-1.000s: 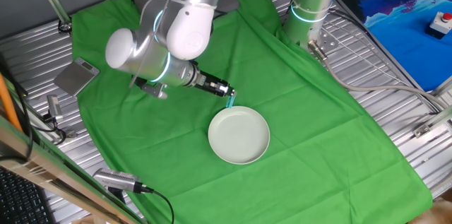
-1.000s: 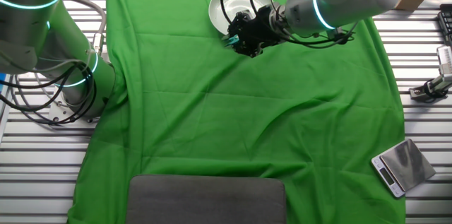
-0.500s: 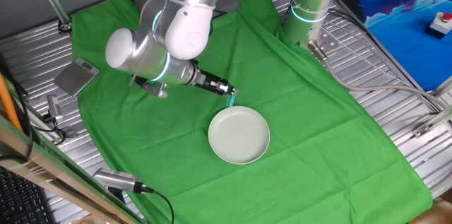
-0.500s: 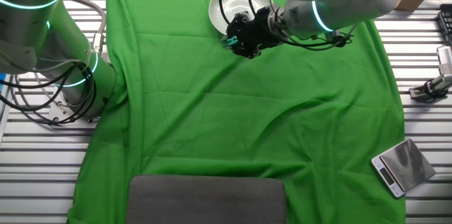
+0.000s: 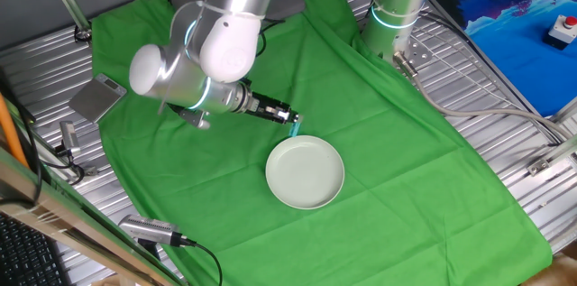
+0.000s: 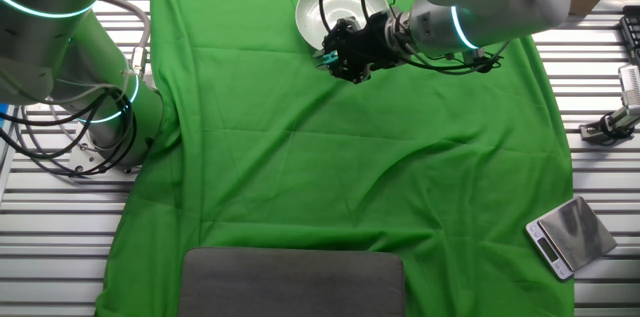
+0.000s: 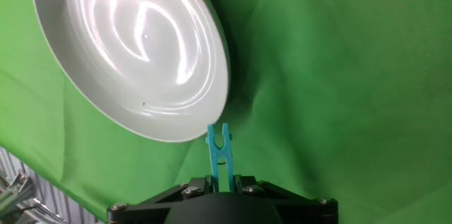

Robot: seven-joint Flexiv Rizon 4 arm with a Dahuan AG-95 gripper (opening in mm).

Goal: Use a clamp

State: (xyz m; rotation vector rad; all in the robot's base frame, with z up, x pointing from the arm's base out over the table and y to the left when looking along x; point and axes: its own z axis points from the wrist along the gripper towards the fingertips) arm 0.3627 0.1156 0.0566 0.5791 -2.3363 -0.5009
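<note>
— Clamp (image 7: 218, 155) first: where is it, from where you stand?

— It sits in the gripper (image 7: 222, 180), held by its tail end. In the hand view the two fingers are closed around the legs of the teal clip, and the mouth of the clip sticks straight out past the fingertips. So the long axis of the clamp runs along the fingers, not across them.

— And the plate?

— The white plate (image 7: 106, 104) lies ahead and to the left of the clip mouth. Its rim is very near the tip, but I think they are not touching yet; the camera angle makes this difficult to judge. From one fixed view the clamp (image 5: 295, 124) hangs just above the top left edge of the plate (image 5: 335, 170), on the green cloth (image 5: 397, 169) side.

— Is the clip mouth open?

— It looks only a little parted at the tip. I cannot say if that is enough for the rim.

— So what does the next move depend on?

— On that line. The plate edge is forward and to the left of the clip, so I judge a short push that way would bring the mouth onto the rim.
</note>
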